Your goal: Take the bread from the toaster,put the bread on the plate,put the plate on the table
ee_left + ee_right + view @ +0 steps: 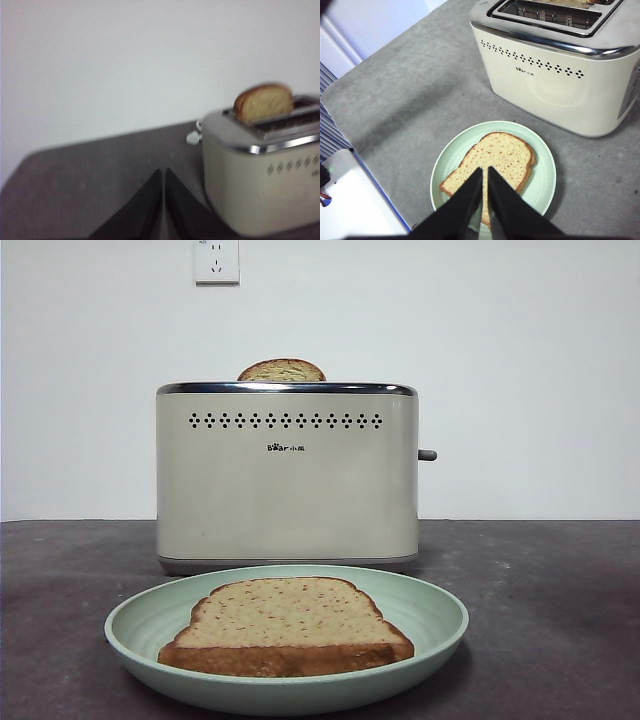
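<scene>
- Bread (285, 625) lies flat in the well of the plate (440, 625), and the plate rests on the table (560, 590), just in front of the toaster (287, 475), toward the table's near edge.
- Task seems finished: what remains is only to keep both arms away and not push the plate.
- The right gripper (485, 175) hangs above the plate, its fingers pressed together and holding nothing; it is better to lift it straight up, so it does not touch the slice.
- The left gripper (163, 175) hangs over bare table beside the toaster's left end, fingers also pressed together, empty.
- The bread has a tan, flecked, porous crumb and a brown crust with rounded top.
- The plate is smooth, pale mint-green, round, with raised rim.
- The toaster is boxy, cream, with shiny chrome rim; a second slice (282, 371) shows from its slot.
</scene>
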Robot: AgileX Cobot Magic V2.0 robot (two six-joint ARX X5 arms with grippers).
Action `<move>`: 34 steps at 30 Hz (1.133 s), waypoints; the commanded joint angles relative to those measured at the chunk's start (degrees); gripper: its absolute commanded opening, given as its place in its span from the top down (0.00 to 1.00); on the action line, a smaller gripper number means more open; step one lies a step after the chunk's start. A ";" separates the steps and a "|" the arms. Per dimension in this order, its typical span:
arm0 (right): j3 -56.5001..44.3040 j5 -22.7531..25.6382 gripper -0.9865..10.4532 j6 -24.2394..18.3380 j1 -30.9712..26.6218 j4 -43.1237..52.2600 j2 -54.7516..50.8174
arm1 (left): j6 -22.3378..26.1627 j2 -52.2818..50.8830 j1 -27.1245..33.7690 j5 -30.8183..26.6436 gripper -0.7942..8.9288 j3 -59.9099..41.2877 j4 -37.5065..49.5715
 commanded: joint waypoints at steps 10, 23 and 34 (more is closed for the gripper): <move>0.63 0.11 0.91 -0.15 0.55 0.55 0.22 | -5.68 -11.80 0.11 -2.45 0.91 -16.15 1.86; 0.63 0.11 0.91 -0.13 0.55 0.55 0.22 | -8.70 -13.38 0.11 -2.43 0.91 -21.99 0.31; 0.63 0.11 0.91 -0.15 0.55 0.55 0.22 | -11.82 -13.38 0.11 -2.38 0.91 -22.67 -2.99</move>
